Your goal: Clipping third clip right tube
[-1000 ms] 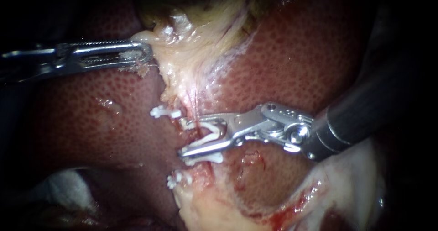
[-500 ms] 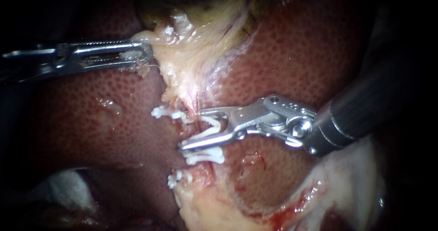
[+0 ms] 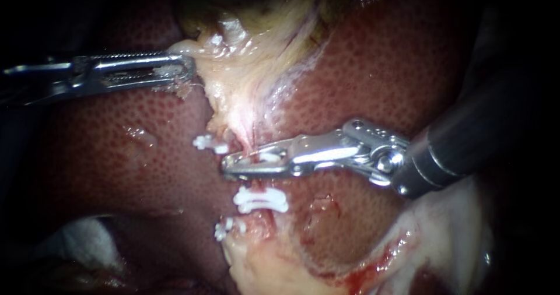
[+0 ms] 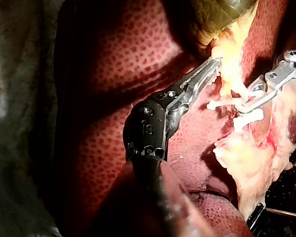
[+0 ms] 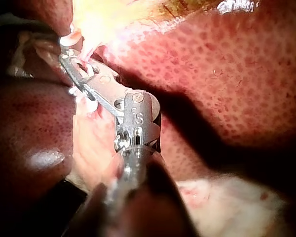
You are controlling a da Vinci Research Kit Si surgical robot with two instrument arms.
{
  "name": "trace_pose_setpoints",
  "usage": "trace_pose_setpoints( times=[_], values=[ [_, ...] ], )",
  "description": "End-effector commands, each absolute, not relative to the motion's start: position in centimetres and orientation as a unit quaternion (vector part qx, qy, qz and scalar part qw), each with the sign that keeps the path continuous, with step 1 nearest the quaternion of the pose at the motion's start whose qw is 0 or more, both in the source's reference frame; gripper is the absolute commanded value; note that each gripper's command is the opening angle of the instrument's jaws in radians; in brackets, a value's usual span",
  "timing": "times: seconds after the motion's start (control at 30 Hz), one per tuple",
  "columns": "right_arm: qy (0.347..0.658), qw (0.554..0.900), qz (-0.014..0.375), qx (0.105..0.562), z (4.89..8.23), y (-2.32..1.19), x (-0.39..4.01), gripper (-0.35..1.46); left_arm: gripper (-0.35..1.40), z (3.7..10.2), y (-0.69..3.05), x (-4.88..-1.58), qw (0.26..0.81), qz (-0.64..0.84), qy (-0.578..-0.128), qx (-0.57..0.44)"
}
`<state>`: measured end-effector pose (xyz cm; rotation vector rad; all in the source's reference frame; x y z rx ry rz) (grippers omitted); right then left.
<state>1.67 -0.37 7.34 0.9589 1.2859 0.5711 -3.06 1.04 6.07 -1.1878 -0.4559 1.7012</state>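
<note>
— Why is your left instrument (image 3: 185,67) out left?
— Its jaws grip the pale tissue (image 3: 233,85), likely stretching the right tube (image 3: 251,136).
— And your right instrument (image 3: 233,164)?
— Its jaws are closed on a clip (image 3: 265,157) across that tube, just beyond the near clip (image 3: 261,200).

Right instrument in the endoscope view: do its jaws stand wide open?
No, the right instrument has its jaws closed on a white clip across the tube.
</note>
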Motion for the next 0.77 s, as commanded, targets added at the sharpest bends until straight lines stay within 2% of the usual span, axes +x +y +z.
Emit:
trace_pose_setpoints(
  times=[0.03,0.77],
  values=[
    [0.567,0.658,0.254,0.426,7.35,-0.39,1.65,-0.35,-0.35,6.07,1.04,-3.06,0.487,0.699,-0.187,-0.488],
    [0.566,0.658,0.253,0.428,7.38,-0.44,1.61,-0.35,-0.35,6.08,1.04,-3.07,0.487,0.699,-0.187,-0.488]
  ],
)
